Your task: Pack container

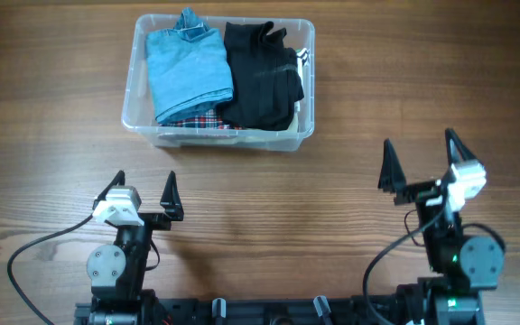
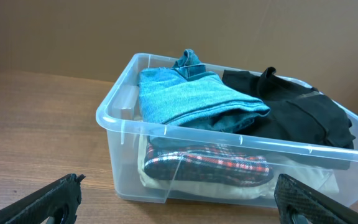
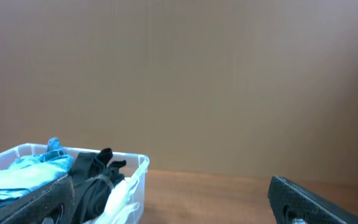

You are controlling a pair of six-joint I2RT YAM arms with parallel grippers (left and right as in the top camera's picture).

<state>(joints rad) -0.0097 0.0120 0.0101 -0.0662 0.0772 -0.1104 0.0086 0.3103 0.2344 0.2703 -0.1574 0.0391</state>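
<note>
The clear plastic container (image 1: 143,125) stands at the far middle of the wooden table. In it lie a folded blue garment (image 1: 186,65) on the left, a black garment (image 1: 262,74) on the right, and a red plaid piece (image 1: 199,118) beneath. The left wrist view shows the container (image 2: 124,134), the blue garment (image 2: 191,99), the black one (image 2: 303,115) and the plaid (image 2: 216,163). My left gripper (image 1: 143,191) is open and empty near the front edge, short of the container. My right gripper (image 1: 420,162) is open and empty at the right. The container (image 3: 138,180) shows at the right wrist view's lower left.
A brown wall backs the table in both wrist views. Black cables run from each gripper's wrist back toward the front edge. A white garment (image 2: 185,186) lies at the container's bottom.
</note>
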